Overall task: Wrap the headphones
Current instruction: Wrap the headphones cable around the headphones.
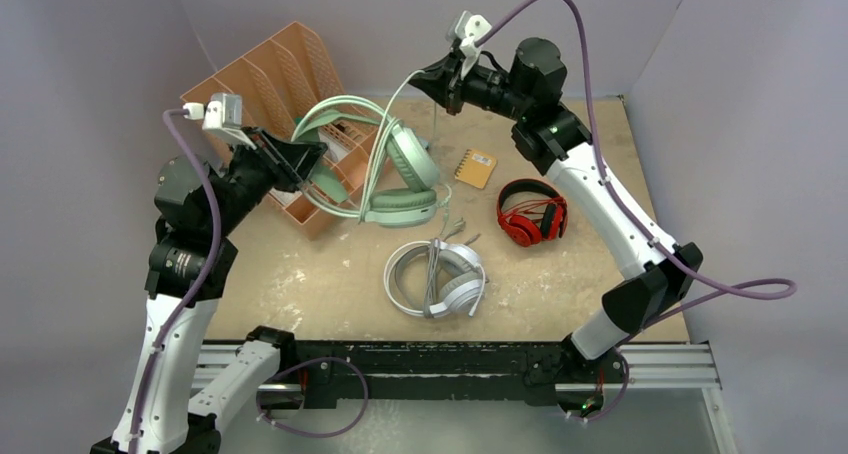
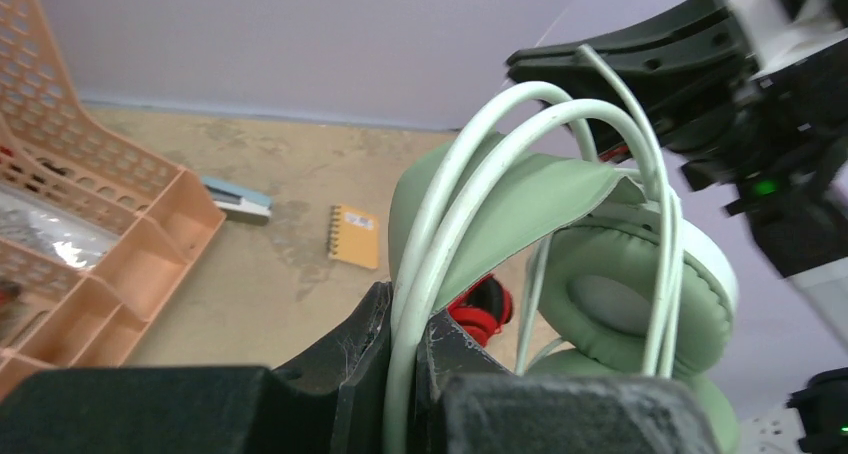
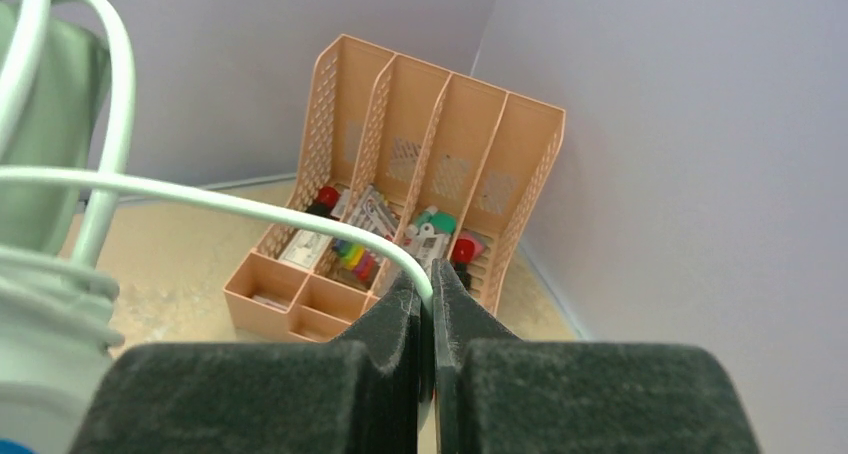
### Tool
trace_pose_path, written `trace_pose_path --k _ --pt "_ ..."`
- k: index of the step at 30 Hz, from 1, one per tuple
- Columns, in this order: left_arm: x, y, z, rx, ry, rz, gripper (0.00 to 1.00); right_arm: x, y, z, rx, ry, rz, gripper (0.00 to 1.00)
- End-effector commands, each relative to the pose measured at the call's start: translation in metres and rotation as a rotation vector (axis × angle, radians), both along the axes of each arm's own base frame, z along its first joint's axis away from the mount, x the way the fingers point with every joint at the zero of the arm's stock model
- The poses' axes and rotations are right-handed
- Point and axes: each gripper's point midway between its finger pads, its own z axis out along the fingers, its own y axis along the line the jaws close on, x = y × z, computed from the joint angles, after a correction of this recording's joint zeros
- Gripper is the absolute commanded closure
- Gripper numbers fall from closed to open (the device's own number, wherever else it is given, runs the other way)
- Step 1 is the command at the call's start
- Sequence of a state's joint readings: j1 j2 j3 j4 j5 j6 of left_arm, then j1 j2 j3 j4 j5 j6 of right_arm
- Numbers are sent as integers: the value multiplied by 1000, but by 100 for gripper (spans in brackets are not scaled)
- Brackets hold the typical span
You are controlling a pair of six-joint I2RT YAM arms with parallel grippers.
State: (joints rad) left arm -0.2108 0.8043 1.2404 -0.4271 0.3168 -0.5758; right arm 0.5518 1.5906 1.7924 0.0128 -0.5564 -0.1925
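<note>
My left gripper [image 1: 312, 157] is shut on the headband of the pale mint-green headphones [image 1: 400, 164] and holds them up off the table; the jaws also pinch cord loops in the left wrist view [image 2: 405, 319]. My right gripper [image 1: 428, 77] is shut on the mint cord [image 3: 200, 199], raised at the back and bowed in a slack curve from the headset. The white headphones [image 1: 440, 277] with their grey cord lie at the table's front middle. The red and black headphones [image 1: 530, 212] lie to the right.
A peach desk organiser [image 1: 275, 84] with small items stands at the back left, right behind my left gripper. A small orange notebook [image 1: 475, 167] lies behind the red headset. Grey walls close in on three sides.
</note>
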Motion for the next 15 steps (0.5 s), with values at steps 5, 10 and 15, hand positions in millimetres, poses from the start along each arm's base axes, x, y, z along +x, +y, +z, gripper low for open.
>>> trace_pose_path --k 5,10,15 --pt "-38 -13 118 -360 -231 -137 100 11 -5 19 281 54 54 98" --pt "-39 -16 150 -493 -277 -192 100 26 5 -7 401 184 80 92" --pt "-20 -7 174 -597 -296 -133 100 33 14 -27 494 213 121 84"
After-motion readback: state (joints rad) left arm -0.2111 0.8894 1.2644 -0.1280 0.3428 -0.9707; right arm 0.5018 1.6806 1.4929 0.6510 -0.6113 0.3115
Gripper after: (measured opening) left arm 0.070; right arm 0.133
